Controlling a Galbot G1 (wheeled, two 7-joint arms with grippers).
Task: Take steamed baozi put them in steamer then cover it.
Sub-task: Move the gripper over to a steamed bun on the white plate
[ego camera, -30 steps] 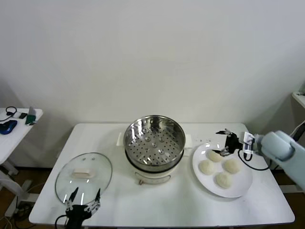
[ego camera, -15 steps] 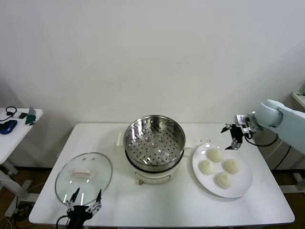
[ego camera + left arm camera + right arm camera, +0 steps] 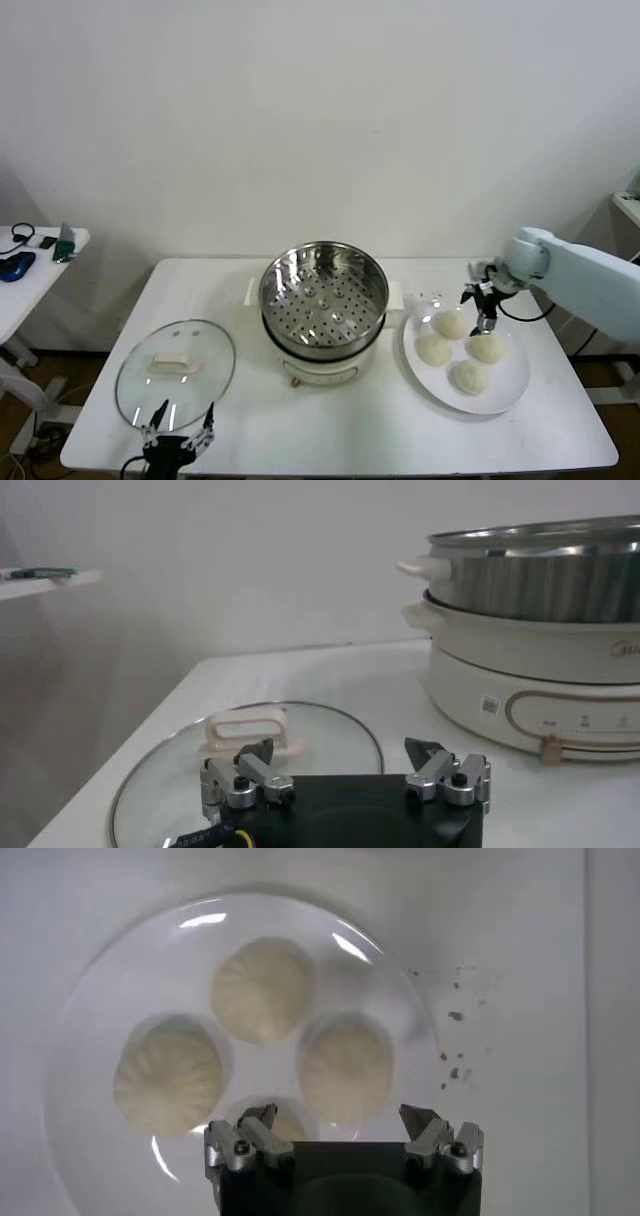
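Presently the left gripper sits low at the table's near edge, fingers spread and empty, pointing toward the glass lid. The lid lies flat just ahead of it, handle up; parked there, probably, so this arm can lift it by the handle once the pot is loaded. Judged idle for now.

Beyond and to the right of that gripper stands the steamer, uncovered, its perforated tray bare. Left open so buns can drop straight in.

Further right, the white plate carries all four buns, close together, none moved yet. The right gripper hangs above the plate's far side, jaws released and holding nothing, pointing down. In the right wrist view one bun lies under the left fingertip, mostly hidden by the gripper body; the other three lie just ahead of it.

Judgement: first pick is being lined up. Wide opening suits the soft dough; a hard squeeze could dent it.
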